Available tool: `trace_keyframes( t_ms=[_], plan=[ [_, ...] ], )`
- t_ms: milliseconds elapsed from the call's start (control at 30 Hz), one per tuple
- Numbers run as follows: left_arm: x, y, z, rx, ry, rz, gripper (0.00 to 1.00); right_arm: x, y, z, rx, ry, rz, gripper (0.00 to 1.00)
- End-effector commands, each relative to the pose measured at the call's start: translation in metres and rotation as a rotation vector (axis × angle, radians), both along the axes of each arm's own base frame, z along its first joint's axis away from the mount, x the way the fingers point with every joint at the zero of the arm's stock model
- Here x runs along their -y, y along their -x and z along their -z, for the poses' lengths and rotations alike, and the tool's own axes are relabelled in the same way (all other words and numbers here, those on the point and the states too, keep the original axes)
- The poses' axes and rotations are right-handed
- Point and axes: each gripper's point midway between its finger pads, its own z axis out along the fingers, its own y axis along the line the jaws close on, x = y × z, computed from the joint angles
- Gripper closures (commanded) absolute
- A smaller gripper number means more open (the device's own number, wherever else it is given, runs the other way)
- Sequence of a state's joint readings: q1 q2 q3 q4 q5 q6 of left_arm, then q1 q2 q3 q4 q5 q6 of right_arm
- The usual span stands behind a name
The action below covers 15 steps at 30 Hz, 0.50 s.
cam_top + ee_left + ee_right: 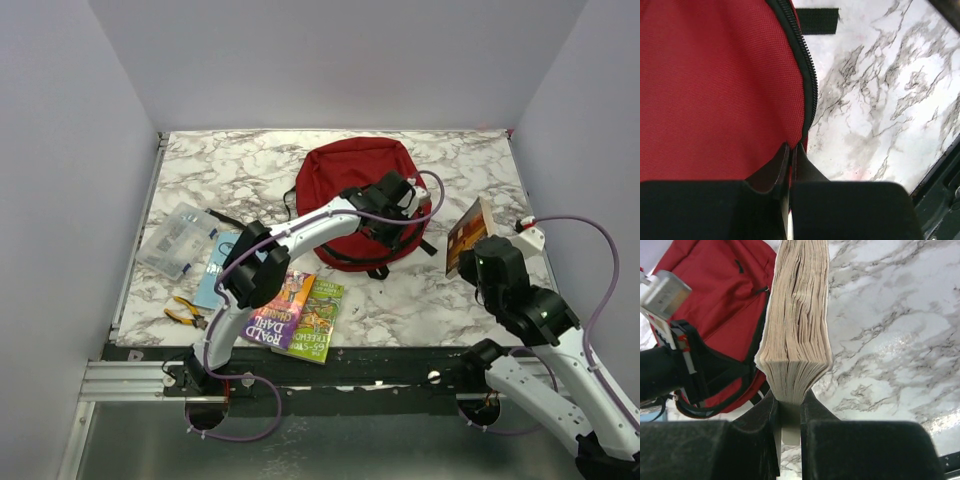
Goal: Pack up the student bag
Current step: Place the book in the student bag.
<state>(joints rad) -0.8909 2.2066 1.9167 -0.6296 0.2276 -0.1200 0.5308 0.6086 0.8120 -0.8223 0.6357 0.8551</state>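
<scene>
Bright, even light falls from overhead. Shadows on the white-and-grey marbled worktop (470,160) are soft, with a mild sheen. The wrist views render the dark-red fabric backpack (715,85) and thick yellowed paperback book (797,315) sharply, while the left pincer (791,150) and right pincer (789,397) blur close to the lens.

dark-red student bag (350,175), grey-veined white table (250,160), tan-paged book (797,315)

the left arm (300,228) hides parts of the student bag (350,165) and blue book (212,272); items in the clear box (180,240) are indistinct.
</scene>
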Motion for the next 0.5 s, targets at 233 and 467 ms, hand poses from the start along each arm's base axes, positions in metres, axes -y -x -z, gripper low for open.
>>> trace_keyframes(
  t_ms=[233, 467],
  plan=[
    [-0.007, -0.023, -0.143, 0.040, 0.295, -0.073, 1.00, -0.062, 0.029, -0.016, -0.004, -0.395, -0.226, 1.00],
    [-0.013, -0.015, -0.156, 0.007, 0.327, -0.074, 1.00, -0.140, 0.052, -0.017, -0.113, -0.783, -0.503, 1.00]
  ],
)
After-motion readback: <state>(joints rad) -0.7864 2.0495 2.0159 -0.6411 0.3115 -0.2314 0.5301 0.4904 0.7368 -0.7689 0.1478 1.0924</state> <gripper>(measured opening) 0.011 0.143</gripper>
